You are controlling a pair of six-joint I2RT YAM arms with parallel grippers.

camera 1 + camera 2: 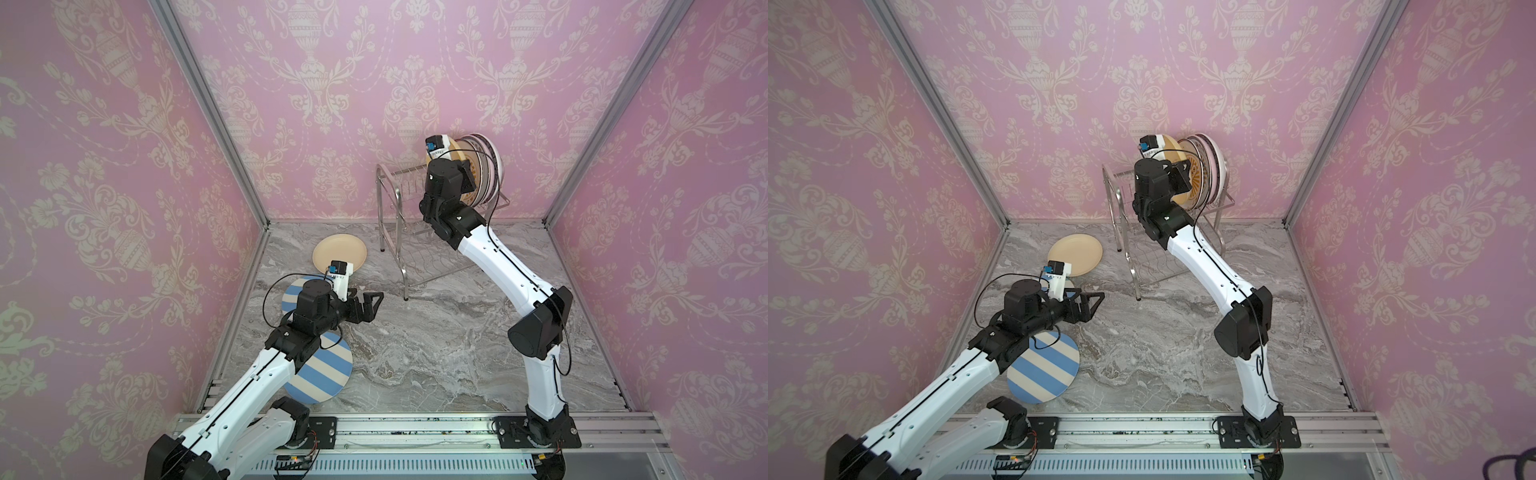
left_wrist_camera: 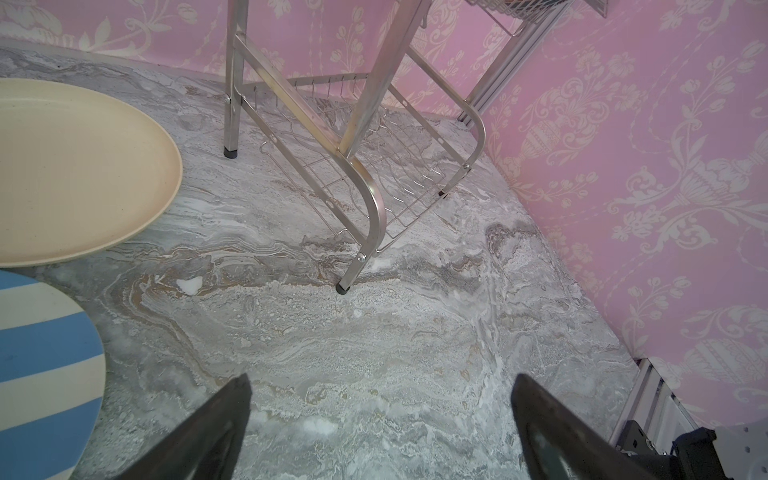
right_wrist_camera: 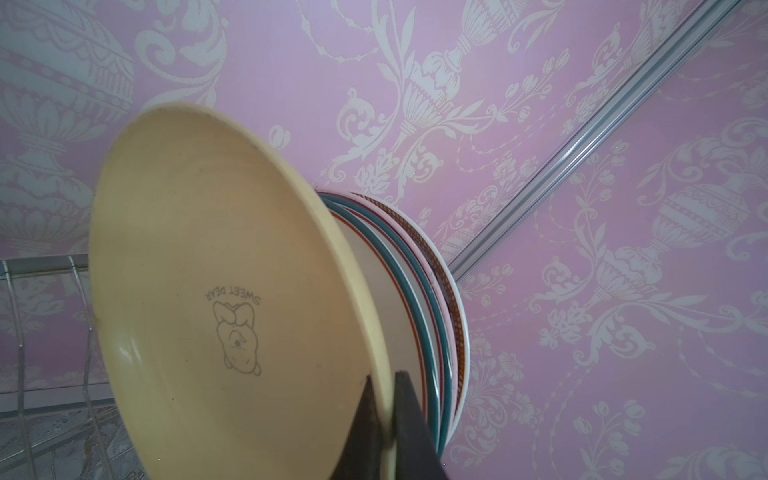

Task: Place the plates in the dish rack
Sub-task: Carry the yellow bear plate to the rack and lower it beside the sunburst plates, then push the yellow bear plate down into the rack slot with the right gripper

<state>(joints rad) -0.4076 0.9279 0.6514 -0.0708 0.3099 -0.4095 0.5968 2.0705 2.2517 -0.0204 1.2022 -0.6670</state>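
Note:
The dish rack stands at the back of the marble table. Several plates stand on edge at the right end of its upper tier. My right gripper is shut on the rim of a cream-yellow plate, held upright just beside those standing plates. Another cream-yellow plate lies flat on the table left of the rack. Two blue-and-white striped plates lie partly under my left arm. My left gripper hovers open and empty over bare table.
Pink patterned walls with aluminium corner posts enclose the table on three sides. The rack's lower wire tier holds nothing. An aluminium rail carrying both arm bases runs along the front edge.

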